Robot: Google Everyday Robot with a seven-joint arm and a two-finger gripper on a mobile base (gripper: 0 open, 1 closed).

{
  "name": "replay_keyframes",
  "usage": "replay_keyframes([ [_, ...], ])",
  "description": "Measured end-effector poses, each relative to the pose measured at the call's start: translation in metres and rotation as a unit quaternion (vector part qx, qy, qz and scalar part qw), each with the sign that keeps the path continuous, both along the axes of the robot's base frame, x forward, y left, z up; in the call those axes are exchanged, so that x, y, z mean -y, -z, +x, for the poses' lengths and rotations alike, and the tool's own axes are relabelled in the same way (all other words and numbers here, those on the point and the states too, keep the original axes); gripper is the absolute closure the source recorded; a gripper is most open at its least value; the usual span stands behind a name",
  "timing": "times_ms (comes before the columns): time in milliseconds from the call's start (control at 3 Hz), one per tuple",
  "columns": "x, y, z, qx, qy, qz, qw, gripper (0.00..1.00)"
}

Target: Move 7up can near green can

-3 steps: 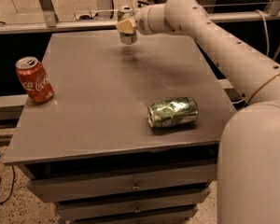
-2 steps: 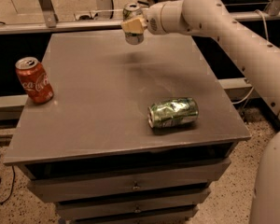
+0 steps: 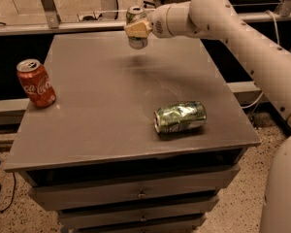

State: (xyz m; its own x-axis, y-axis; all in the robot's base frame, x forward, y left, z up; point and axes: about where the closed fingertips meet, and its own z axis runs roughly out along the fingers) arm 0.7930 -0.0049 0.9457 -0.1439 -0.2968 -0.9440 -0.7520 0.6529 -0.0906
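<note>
Camera view: I see the end effector (image 3: 137,29) above the far edge of the worktop (image 3: 102,115), its fingers clamped on the 7up can (image 3: 137,43). The can is upright and held clear of the surface, and its shadow falls on the worktop just below it. The green can (image 3: 180,117) lies on its side at the near right of the worktop, well apart from the 7up can. A red cola can (image 3: 36,83) stands upright at the left edge. Drawers (image 3: 140,193) sit under the worktop.
</note>
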Motion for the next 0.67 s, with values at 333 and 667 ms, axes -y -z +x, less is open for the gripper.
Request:
replay_keyframes([
  [333, 0.01, -0.019, -0.033, 0.007, -0.002, 0.01, 0.9999, 1.0],
  [667, 0.023, -0.025, -0.079, 0.005, -0.003, 0.009, 0.9999, 1.0],
])
